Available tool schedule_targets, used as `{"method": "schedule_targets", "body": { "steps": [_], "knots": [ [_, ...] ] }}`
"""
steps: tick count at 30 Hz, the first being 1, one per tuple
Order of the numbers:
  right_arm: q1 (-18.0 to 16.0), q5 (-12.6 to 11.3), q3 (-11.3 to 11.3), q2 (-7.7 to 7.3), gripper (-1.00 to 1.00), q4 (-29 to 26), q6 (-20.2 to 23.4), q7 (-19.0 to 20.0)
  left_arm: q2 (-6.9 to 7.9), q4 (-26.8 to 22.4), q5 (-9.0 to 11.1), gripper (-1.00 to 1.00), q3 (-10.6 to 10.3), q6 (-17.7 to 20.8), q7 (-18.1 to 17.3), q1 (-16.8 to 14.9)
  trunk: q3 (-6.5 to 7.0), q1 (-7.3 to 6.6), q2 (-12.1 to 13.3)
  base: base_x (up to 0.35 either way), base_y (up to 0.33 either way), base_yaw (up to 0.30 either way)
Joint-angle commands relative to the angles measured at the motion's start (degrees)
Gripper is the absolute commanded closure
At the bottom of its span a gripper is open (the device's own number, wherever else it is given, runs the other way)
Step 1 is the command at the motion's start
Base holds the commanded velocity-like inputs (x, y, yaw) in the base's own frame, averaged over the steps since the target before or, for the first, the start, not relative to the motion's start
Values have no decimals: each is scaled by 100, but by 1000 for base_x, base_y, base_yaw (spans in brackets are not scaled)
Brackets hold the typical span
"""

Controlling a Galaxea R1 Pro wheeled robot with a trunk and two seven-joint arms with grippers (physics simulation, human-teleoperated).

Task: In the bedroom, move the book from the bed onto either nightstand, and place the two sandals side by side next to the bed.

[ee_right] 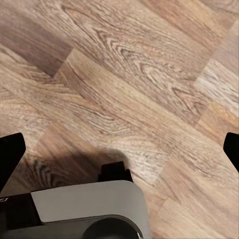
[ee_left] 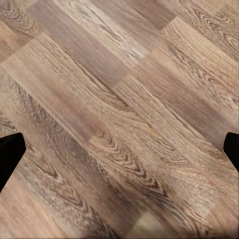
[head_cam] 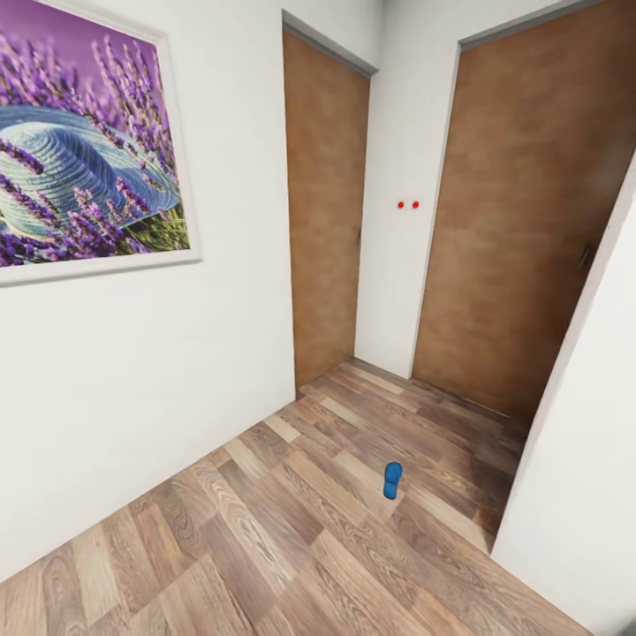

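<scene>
One blue sandal (head_cam: 392, 480) lies alone on the wood floor (head_cam: 265, 548) at about one o'clock ahead of me, before two brown doors (head_cam: 329, 203), while both my left pincer (ee_left: 119, 149) and right pincer (ee_right: 119, 149) hang spread apart above bare planks.

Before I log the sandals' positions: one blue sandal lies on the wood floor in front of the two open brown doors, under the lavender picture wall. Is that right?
Not quite: the doors are shut, not open. The head view shows the blue sandal lying on the wood floor in front of the two brown doors, both closed in their frames, with the lavender picture on the wall to the left.
</scene>
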Motion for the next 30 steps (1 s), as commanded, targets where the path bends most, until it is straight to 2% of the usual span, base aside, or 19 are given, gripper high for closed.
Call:
{"method": "schedule_targets", "body": {
  "steps": [1,15,25,30],
  "knots": [
    [-1,-1,-12,4,-100,-1,-14,-6,0,-3,4,-100,-2,-10,-1,1,-4,3,-2,248,185,0],
    [-1,-1,-12,11,-100,-1,-16,-6,1,-3,5,-100,5,-10,0,1,-4,3,-2,282,52,0],
    [-1,0,-11,11,-100,-1,-8,1,1,-2,-2,-100,0,-12,0,1,-4,3,-2,41,1,7],
    [-1,-1,-30,11,-100,-1,-8,1,-1,16,-2,-100,-1,-15,5,1,-4,3,-2,2,0,195]
  ]
}}
